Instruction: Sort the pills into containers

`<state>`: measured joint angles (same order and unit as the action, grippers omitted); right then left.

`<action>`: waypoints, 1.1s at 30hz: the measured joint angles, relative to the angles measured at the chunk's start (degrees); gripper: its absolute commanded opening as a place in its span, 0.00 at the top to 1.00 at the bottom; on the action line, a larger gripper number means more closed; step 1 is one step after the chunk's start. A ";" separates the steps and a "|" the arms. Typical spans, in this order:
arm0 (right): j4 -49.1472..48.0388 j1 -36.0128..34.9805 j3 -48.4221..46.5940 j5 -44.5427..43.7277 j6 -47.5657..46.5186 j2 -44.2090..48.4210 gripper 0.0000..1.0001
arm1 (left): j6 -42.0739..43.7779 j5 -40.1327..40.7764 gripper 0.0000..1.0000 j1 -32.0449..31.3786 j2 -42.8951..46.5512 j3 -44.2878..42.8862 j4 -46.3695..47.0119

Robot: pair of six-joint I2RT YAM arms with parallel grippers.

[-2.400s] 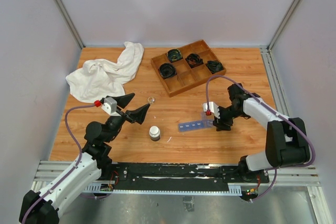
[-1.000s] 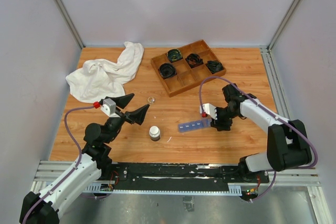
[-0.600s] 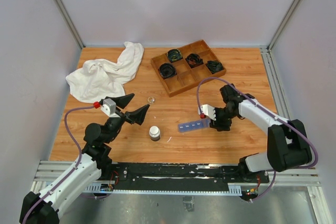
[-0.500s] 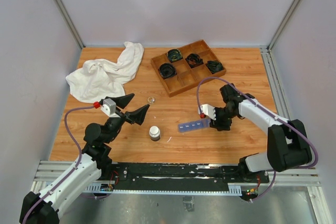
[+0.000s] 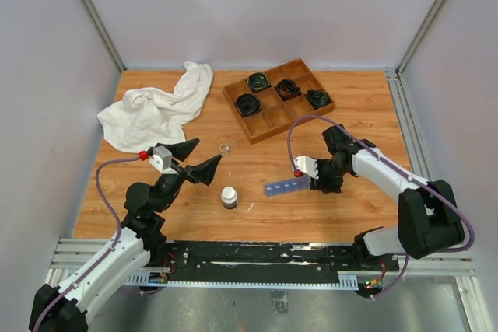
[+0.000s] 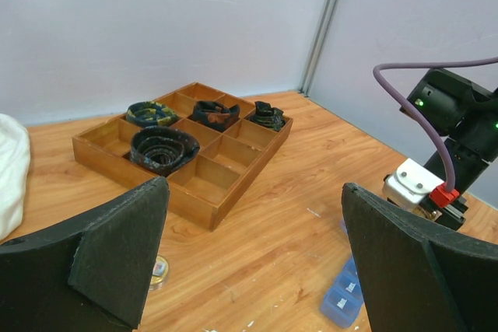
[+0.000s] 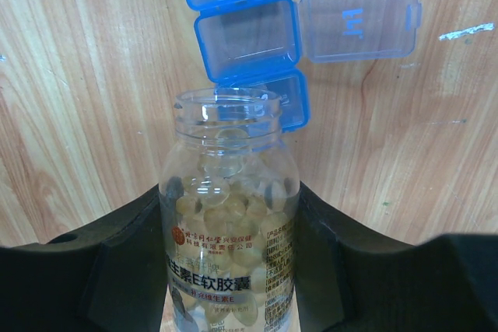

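Note:
My right gripper (image 7: 229, 270) is shut on a clear, uncapped bottle (image 7: 229, 192) full of yellowish pills (image 7: 233, 219). The bottle's open mouth lies just over the end of the blue pill-organizer strip (image 7: 245, 36), where one compartment stands open with its lid (image 7: 358, 15) flipped to the right. In the top view the strip (image 5: 285, 186) lies on the table just left of the right gripper (image 5: 319, 180). My left gripper (image 5: 198, 159) is open and empty, held above the table's left front; the strip's near end (image 6: 342, 301) shows between its fingers.
A small dark bottle with a white cap (image 5: 229, 195) stands left of the strip, with a small white bit (image 5: 250, 207) beside it. A small round disc (image 5: 224, 148) lies further back. A brown wooden divided tray (image 5: 299, 110) with black coils and a white cloth (image 5: 156, 110) sit at the back.
My right gripper has barely moved with the bottle, still just over the right end of the blue strip. The left arm has not moved.

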<state>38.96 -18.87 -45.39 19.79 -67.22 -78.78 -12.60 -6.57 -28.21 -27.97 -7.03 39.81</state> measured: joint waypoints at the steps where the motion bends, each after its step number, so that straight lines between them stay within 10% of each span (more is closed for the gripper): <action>1: -0.07 -0.15 0.00 -0.33 0.17 0.00 0.96 | 0.00 0.00 0.01 0.00 0.00 0.00 0.00; 33: -1.42 -2.49 -0.02 -3.30 2.54 0.07 0.98 | 0.15 -0.04 0.01 0.00 0.72 0.37 0.22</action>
<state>37.54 -21.37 -45.41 16.49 -64.69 -78.72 -12.45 -6.61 -28.21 -27.24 -6.66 40.03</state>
